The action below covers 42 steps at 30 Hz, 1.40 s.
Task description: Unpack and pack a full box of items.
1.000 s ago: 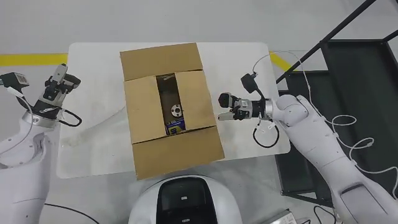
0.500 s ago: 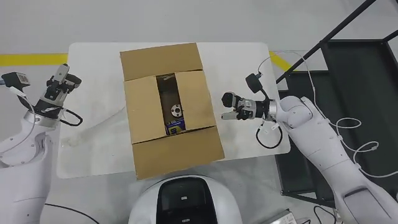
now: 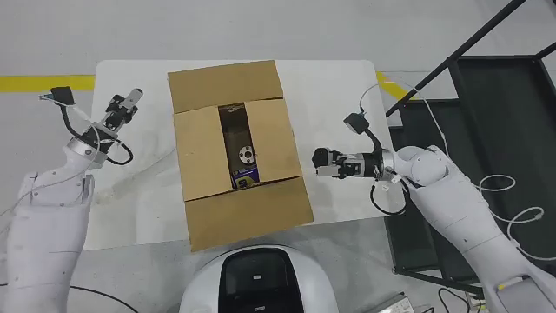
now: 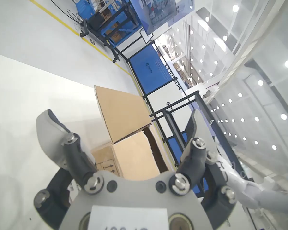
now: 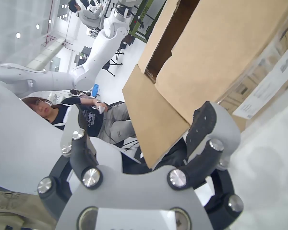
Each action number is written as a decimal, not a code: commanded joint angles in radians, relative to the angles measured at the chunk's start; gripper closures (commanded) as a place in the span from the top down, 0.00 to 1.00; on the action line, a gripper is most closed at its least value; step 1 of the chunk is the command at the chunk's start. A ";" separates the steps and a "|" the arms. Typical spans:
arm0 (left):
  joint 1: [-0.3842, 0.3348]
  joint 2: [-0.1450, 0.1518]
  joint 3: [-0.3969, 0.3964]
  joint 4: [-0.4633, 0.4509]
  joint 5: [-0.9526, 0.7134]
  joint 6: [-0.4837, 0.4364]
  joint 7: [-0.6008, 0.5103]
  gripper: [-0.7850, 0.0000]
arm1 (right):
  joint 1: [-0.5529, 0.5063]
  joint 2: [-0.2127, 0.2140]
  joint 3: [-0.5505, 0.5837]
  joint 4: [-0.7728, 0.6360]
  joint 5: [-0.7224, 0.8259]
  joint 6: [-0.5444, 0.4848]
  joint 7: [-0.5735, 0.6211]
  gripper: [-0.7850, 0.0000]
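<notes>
A brown cardboard box (image 3: pixel 201 152) stands in the middle of the white table, its four flaps folded outward or half open. Through the gap between the side flaps I see a round silver item (image 3: pixel 247 152) and a blue pack (image 3: pixel 246 175). My left gripper (image 3: pixel 130 101) hovers over the table left of the box, open and empty, pointing at the box (image 4: pixel 124 111). My right gripper (image 3: pixel 319 163) is open at the box's right side. In the right wrist view a corner of a cardboard flap (image 5: pixel 153 125) lies between its spread fingers (image 5: pixel 206 118), not clamped.
The white table (image 3: pixel 347 87) has bare room left and right of the box. A black metal rack (image 3: pixel 486 139) stands just past the table's right edge. A yellow floor line (image 3: pixel 35 83) runs behind the left arm.
My left arm has swung from the table's left edge in toward the box. My right gripper has shifted slightly nearer the front, staying beside the box's right flap.
</notes>
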 commanded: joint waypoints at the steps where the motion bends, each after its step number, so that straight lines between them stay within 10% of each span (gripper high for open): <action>1: -0.064 -0.011 0.050 0.081 0.015 -0.014 0.026 1.00 | -0.034 0.020 0.017 -0.005 0.034 0.036 0.036 1.00; 21: -0.431 -0.146 0.313 0.605 -0.127 -0.091 0.094 1.00 | -0.051 0.028 -0.159 0.035 0.097 0.124 0.124 1.00; 31: -0.483 -0.181 0.312 0.643 -0.345 -0.198 -0.053 1.00 | 0.003 0.027 -0.203 -0.040 0.253 0.136 0.137 1.00; 42: -0.376 -0.135 0.206 0.519 -0.572 -0.306 -0.335 1.00 | 0.067 0.005 -0.223 -0.014 0.405 0.122 0.122 1.00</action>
